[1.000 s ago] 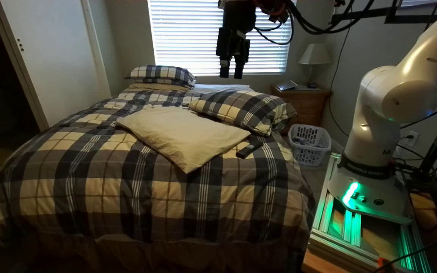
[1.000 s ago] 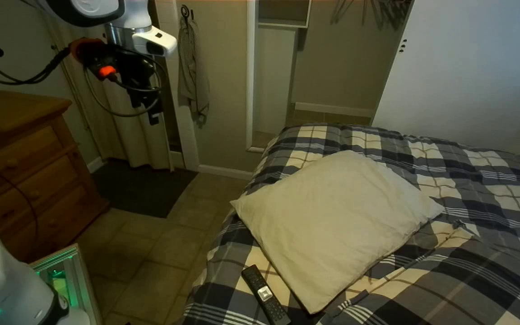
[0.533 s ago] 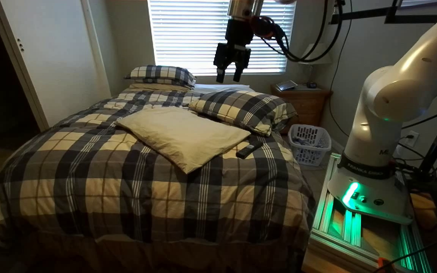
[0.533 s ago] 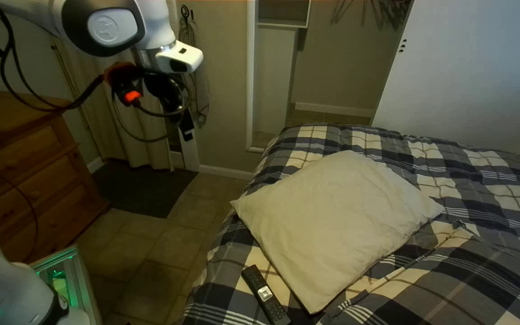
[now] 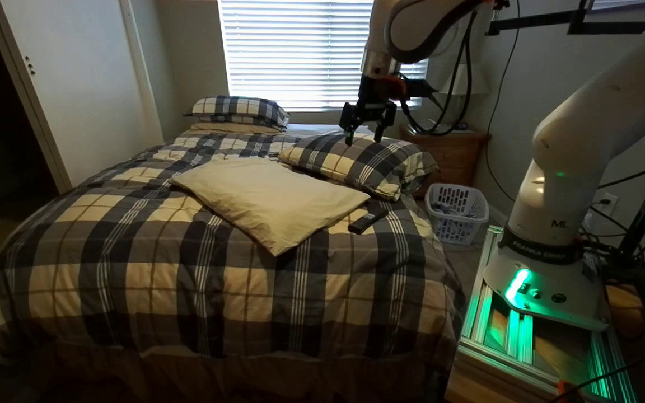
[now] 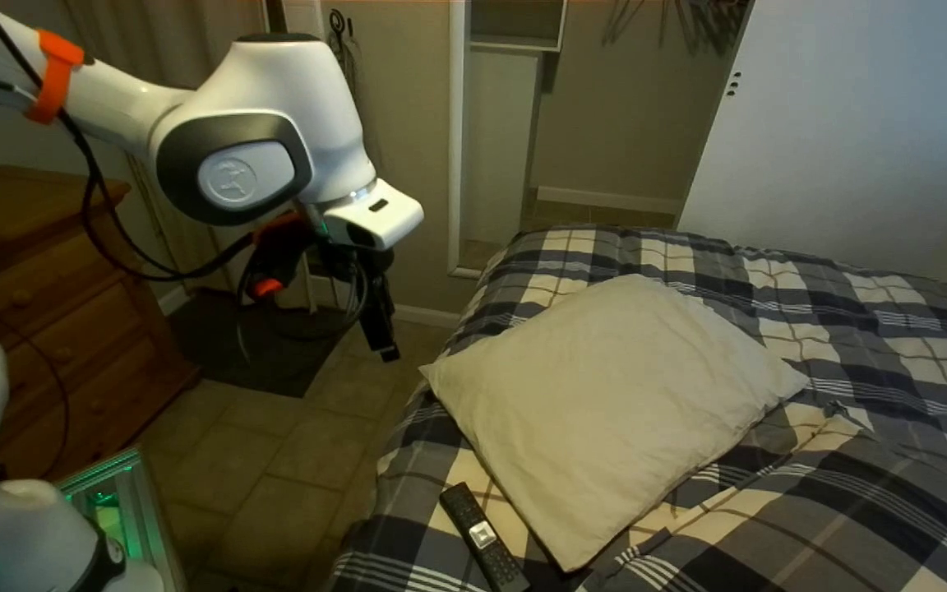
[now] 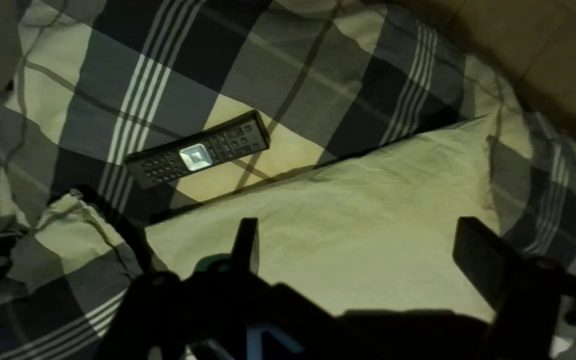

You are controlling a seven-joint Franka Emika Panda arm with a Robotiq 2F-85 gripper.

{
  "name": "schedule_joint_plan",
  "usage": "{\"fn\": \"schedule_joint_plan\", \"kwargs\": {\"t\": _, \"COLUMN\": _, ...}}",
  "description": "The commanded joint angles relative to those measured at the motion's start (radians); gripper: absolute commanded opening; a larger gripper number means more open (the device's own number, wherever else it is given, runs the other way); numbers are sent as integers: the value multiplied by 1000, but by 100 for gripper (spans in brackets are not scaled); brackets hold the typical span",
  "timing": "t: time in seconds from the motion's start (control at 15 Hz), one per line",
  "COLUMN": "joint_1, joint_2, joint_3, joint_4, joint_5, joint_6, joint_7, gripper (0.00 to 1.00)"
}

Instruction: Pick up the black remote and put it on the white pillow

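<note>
The black remote (image 5: 368, 220) lies flat on the plaid bedspread, close beside the white pillow (image 5: 272, 201). Both also show in an exterior view, the remote (image 6: 486, 538) at the bottom and the pillow (image 6: 613, 403) at centre right. My gripper (image 5: 364, 139) hangs in the air above the bed, pointing down, open and empty. In the wrist view my open fingers (image 7: 358, 225) are spread over the white pillow (image 7: 393, 190). The remote (image 7: 198, 150) lies up and left of the fingers there, fully visible, apart from the pillow's edge.
A plaid pillow (image 5: 361, 159) lies behind the remote on the bed. A white laundry basket (image 5: 457, 215) stands on the floor beside the bed, near a wooden nightstand (image 5: 448, 154). A wooden dresser (image 6: 46, 304) stands near the arm. Cables hang from the arm.
My gripper has come down and moved nearer the bed, to the right in both exterior views. Its fingers are as wide apart as a second ago. The remote and pillow have not moved.
</note>
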Motion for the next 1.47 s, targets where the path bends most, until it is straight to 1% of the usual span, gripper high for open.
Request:
{"fn": "schedule_joint_plan", "kwargs": {"t": 0.0, "joint_1": -79, "joint_2": 87, "joint_3": 10, "joint_4": -26, "joint_5": -67, "joint_6": 103, "joint_7": 124, "gripper": 100}}
{"fn": "schedule_joint_plan", "kwargs": {"t": 0.07, "joint_1": -90, "joint_2": 109, "joint_3": 6, "joint_4": -26, "joint_5": -73, "joint_6": 120, "joint_7": 139, "gripper": 100}}
{"fn": "schedule_joint_plan", "kwargs": {"t": 0.13, "joint_1": -51, "joint_2": 63, "joint_3": -14, "joint_4": -24, "joint_5": -48, "joint_6": 69, "joint_7": 84, "gripper": 100}}
{"fn": "schedule_joint_plan", "kwargs": {"t": 0.33, "joint_1": -68, "joint_2": 110, "joint_3": -19, "joint_4": -25, "joint_5": -56, "joint_6": 102, "joint_7": 108, "gripper": 100}}
{"fn": "schedule_joint_plan", "kwargs": {"t": 0.6, "joint_1": -67, "joint_2": 112, "joint_3": -19, "joint_4": -25, "joint_5": -57, "joint_6": 103, "joint_7": 112, "gripper": 100}}
{"fn": "schedule_joint_plan", "kwargs": {"t": 0.67, "joint_1": -113, "joint_2": 165, "joint_3": -6, "joint_4": -24, "joint_5": -100, "joint_6": 183, "joint_7": 167, "gripper": 100}}
{"fn": "schedule_joint_plan", "kwargs": {"t": 0.93, "joint_1": -176, "joint_2": 287, "joint_3": -22, "joint_4": -16, "joint_5": -132, "joint_6": 365, "joint_7": 270, "gripper": 100}}
{"fn": "schedule_joint_plan", "kwargs": {"t": 1.07, "joint_1": -200, "joint_2": 359, "joint_3": -37, "joint_4": -7, "joint_5": -146, "joint_6": 424, "joint_7": 318, "gripper": 100}}
{"fn": "schedule_joint_plan", "kwargs": {"t": 1.2, "joint_1": -203, "joint_2": 438, "joint_3": -71, "joint_4": 8, "joint_5": -139, "joint_6": 450, "joint_7": 354, "gripper": 100}}
{"fn": "schedule_joint_plan", "kwargs": {"t": 1.4, "joint_1": -175, "joint_2": 553, "joint_3": -142, "joint_4": 44, "joint_5": -144, "joint_6": 463, "joint_7": 382, "gripper": 100}}
